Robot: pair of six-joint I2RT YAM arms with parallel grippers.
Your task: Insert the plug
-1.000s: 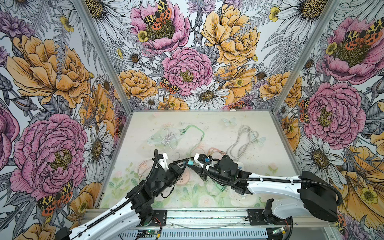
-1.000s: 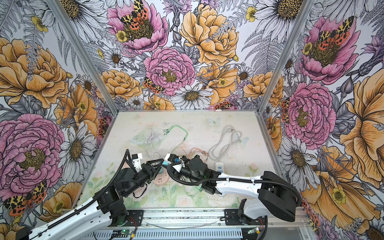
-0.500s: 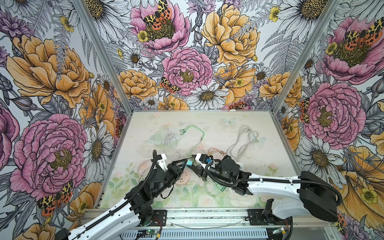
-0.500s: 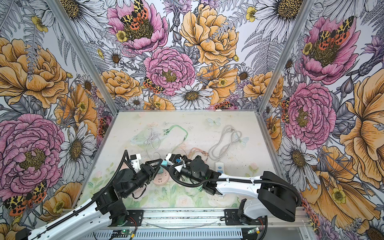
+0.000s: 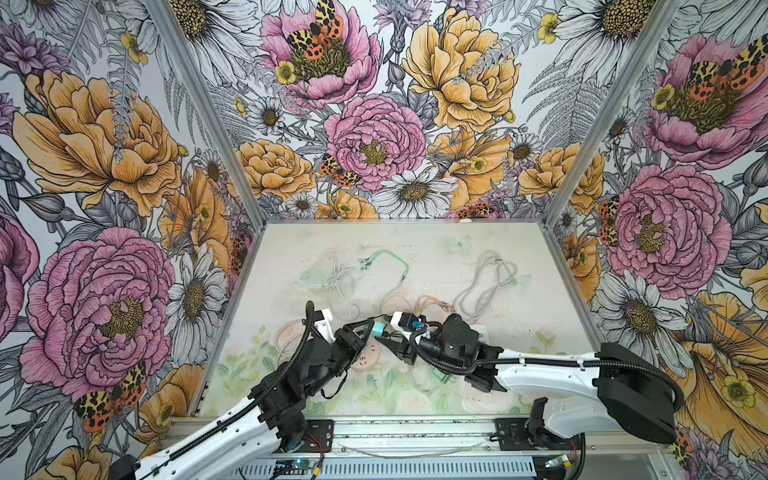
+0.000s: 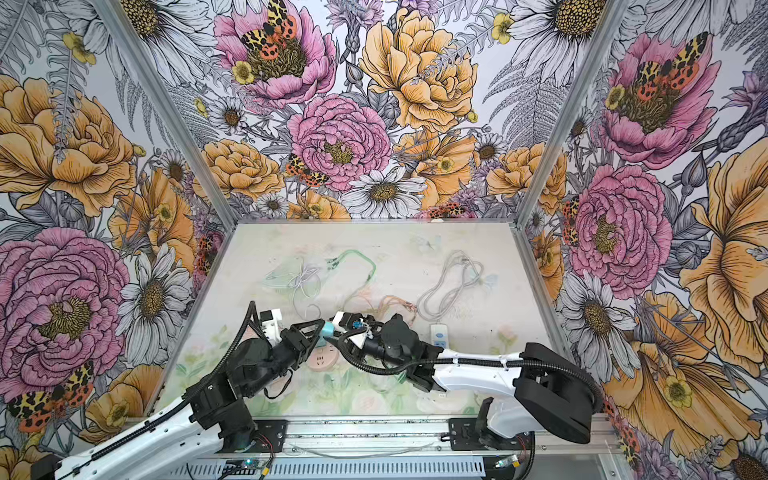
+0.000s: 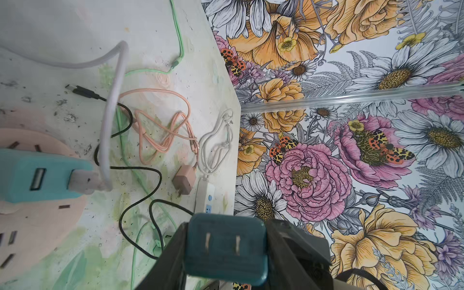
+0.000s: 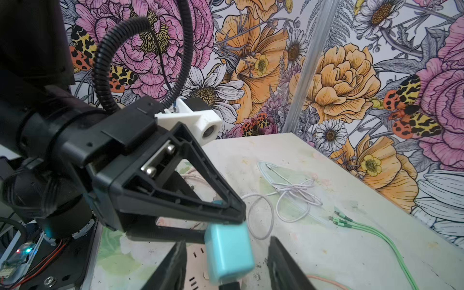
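**A:** Hovering over the worktop [image 5: 519,332], is that the plug [image 7: 226,248]?

**B:** Yes. The left gripper [image 8: 223,226] is clenched on the teal plug, well above the pink socket board [image 7: 37,226]. The right gripper [image 8: 227,244] is released: its fingers [image 8: 175,263] stand either side of the plug, with a gap on each side.

**A:** Which step is that?

**B:** Carry and line-up, I judge. This plug is not in any slot. Another teal adapter [image 7: 37,175] stands on the board with a cable [image 7: 110,113] in it.

**A:** And next?

**B:** In the left wrist view the two prongs [image 7: 207,243] face the camera, so they seem turned away from the board. The plug needs turning until they point at a free pair of slots [image 7: 11,237], then a straight push. The right gripper should back off, or take a fresh grip to help with the turn.
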